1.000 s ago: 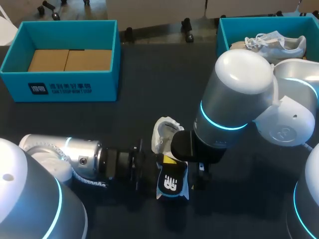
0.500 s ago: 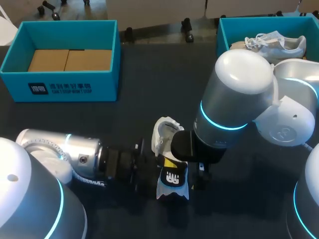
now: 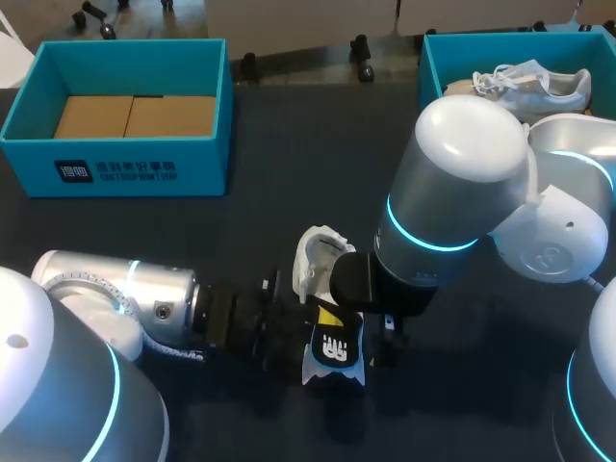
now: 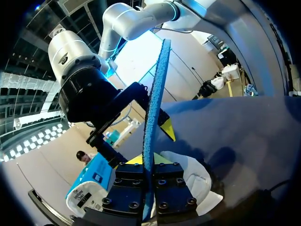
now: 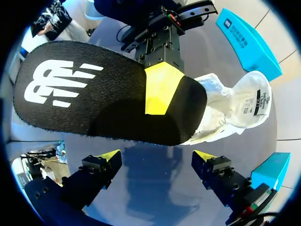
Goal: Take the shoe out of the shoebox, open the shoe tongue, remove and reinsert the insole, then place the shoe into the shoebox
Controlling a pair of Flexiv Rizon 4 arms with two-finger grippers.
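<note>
A black insole (image 3: 335,351) with a white logo and a blue underside is held roughly flat above the white shoe (image 3: 318,255) at the table's middle. My left gripper (image 3: 292,334) is shut on it. In the left wrist view the insole (image 4: 153,122) runs edge-on between the fingers of that gripper (image 4: 149,181), with the shoe (image 4: 190,175) just beyond. In the right wrist view the insole (image 5: 94,92) lies ahead of my right gripper (image 5: 154,159), which is open and holds nothing. The left arm's yellow fingertip (image 5: 160,87) presses on the insole's face, and the shoe (image 5: 235,103) lies behind.
A blue shoebox (image 3: 207,154) with cardboard inside stands at the far left. A second blue box (image 3: 428,67) at the far right holds another white shoe (image 3: 534,87). My right arm's bulky wrist (image 3: 452,183) hangs over the middle of the table.
My left gripper's jaws have closed onto the insole and it has shifted slightly. The right arm and the shoe have not moved.
</note>
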